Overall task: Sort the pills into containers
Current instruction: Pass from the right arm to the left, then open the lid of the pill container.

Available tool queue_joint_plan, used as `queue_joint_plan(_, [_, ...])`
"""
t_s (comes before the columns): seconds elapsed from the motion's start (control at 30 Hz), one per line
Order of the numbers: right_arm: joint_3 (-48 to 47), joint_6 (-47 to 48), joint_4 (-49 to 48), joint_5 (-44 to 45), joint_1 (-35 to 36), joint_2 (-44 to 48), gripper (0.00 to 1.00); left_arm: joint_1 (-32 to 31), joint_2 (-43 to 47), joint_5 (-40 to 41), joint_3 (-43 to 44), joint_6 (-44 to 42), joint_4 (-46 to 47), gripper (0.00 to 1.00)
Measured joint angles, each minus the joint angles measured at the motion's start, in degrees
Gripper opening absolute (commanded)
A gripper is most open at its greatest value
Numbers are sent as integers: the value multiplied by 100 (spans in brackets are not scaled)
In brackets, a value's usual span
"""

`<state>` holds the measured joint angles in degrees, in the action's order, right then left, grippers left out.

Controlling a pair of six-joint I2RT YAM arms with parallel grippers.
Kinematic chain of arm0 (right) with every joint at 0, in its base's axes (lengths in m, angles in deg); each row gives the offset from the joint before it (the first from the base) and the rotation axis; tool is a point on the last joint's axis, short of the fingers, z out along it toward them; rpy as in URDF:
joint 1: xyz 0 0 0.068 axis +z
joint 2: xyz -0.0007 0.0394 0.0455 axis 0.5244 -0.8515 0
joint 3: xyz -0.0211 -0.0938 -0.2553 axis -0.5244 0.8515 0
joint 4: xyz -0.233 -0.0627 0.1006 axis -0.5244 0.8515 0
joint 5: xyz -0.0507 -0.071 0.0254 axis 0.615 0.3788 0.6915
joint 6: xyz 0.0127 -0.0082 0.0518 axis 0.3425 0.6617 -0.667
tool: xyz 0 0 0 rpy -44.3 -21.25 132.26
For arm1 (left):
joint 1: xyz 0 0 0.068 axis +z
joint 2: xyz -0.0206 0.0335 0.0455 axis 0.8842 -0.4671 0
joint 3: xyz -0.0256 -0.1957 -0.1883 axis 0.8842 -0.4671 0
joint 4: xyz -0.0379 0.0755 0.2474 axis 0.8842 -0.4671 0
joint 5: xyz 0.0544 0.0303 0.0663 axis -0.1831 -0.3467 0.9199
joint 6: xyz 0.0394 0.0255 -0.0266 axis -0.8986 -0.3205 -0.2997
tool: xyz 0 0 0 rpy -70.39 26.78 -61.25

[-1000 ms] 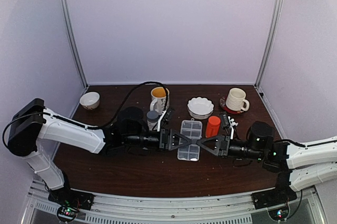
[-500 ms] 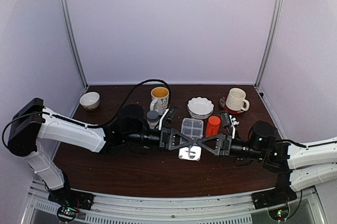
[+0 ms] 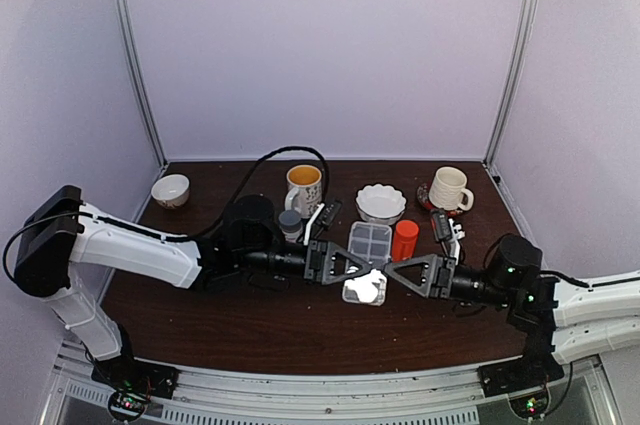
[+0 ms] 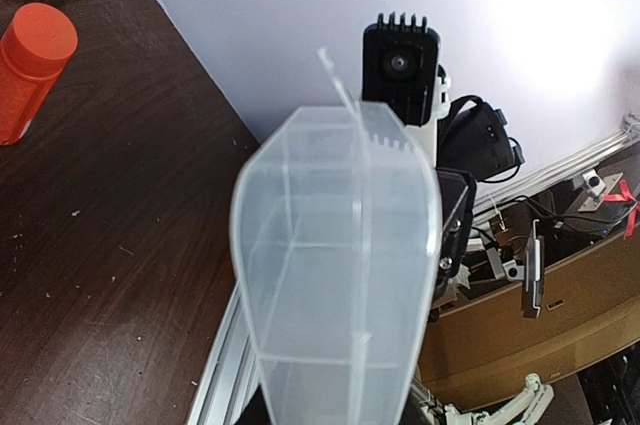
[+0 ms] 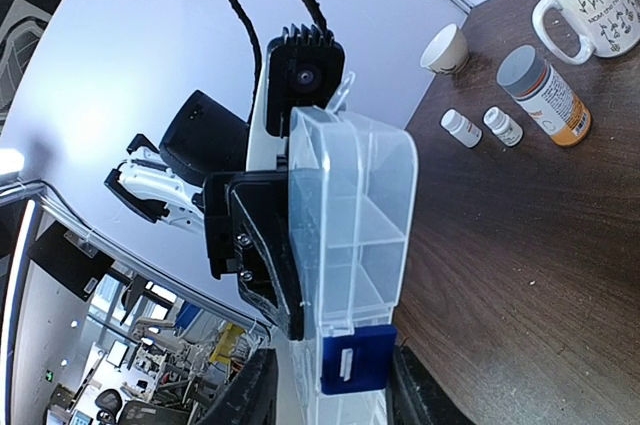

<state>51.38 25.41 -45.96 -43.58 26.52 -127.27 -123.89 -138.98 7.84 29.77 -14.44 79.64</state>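
There are two robot arms, a left arm (image 3: 140, 250) and a right arm (image 3: 590, 300). Each arm has one claw, so that makes two claws, the left claw (image 3: 360, 267) and the right claw (image 3: 392, 273). There is one clear pill box (image 3: 370, 241). There are two mugs, a mug that is yellow inside (image 3: 303, 188) and a cream mug (image 3: 449, 188). There is one red coaster (image 3: 436, 210). There are two bowls, a small bowl (image 3: 170, 190) and a wavy white bowl (image 3: 380, 203). There are four bottles: one orange bottle (image 3: 404, 239), one bottle with a grey cap (image 5: 543, 95), a first tiny white bottle (image 5: 461, 128) and a second tiny white bottle (image 5: 503, 125). There is one counter (image 3: 200, 325)
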Motion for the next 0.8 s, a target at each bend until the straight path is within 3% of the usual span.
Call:
queue_joint_plan(0.33, [297, -101, -638, -63, 0, 625, 39, 68, -2, 50, -55, 9, -72, 19])
queue_joint_plan(0.43, [299, -79, -691, -59, 0, 791, 63, 79, -2, 55, -55, 24, -76, 19])
queue_joint_plan(0.53, [297, -22, -518, 2, 0, 883, 78, 79, -2, 28, -55, 85, -61, 18])
queue_joint_plan(0.8, [278, 55, -87, 92, 0, 879, 80, 50, 0, -155, -50, 459, 435, 19])
